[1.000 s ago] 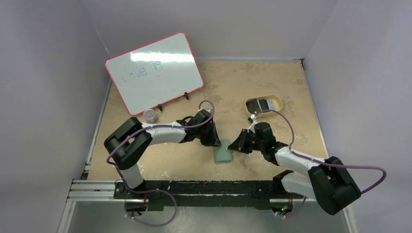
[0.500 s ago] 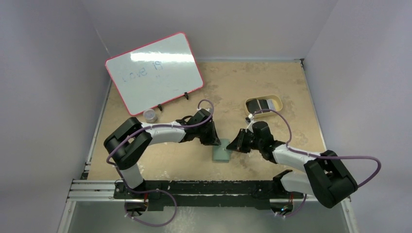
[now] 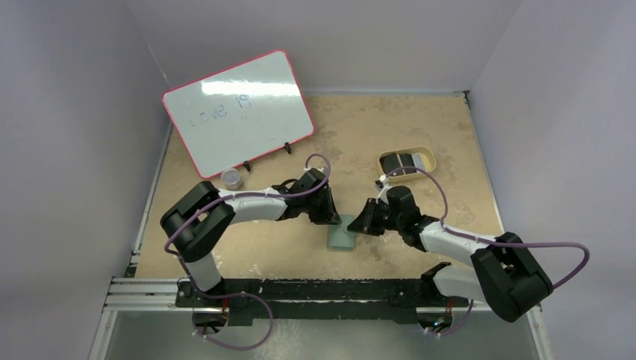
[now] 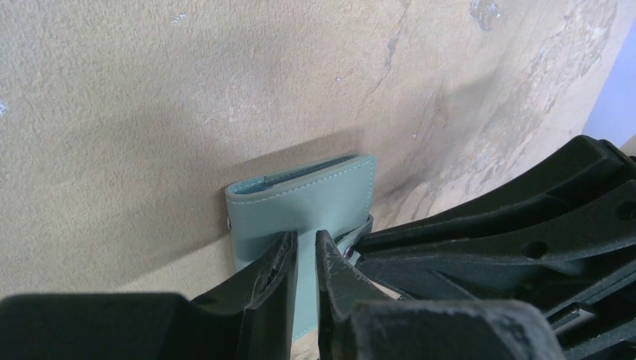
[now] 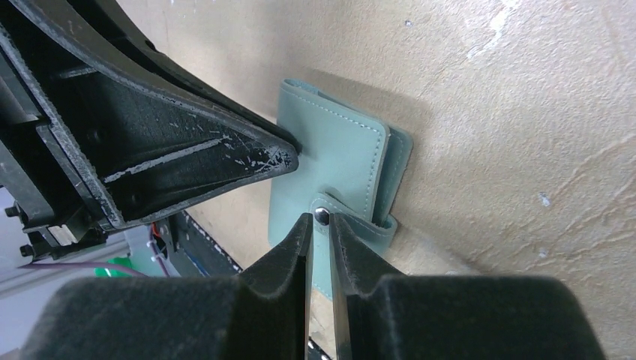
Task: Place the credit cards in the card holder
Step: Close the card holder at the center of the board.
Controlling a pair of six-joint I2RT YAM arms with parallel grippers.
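The grey-green card holder [image 3: 343, 235] lies folded shut on the table between my two grippers. In the left wrist view the card holder [image 4: 300, 199] lies under my left gripper [image 4: 306, 238]. Its fingers are nearly together and their tips rest on the cover. In the right wrist view my right gripper [image 5: 321, 219] is closed to a thin gap. Its tips sit at the pale snap button [image 5: 322, 217] on the holder's strap, with nothing clamped. In the top view the left gripper [image 3: 334, 220] and right gripper [image 3: 361, 226] meet over the holder. The credit cards [image 3: 398, 162] lie in the tan tray [image 3: 430, 157].
A pink-framed whiteboard [image 3: 238, 112] stands propped at the back left. A small grey jar [image 3: 232, 178] sits in front of it. The tan tray is behind the right gripper. The black mounting rail [image 3: 315, 289] runs along the near edge.
My right gripper has crept a little to the left, up to the holder's snap strap. The left arm and the holder have stayed in place.
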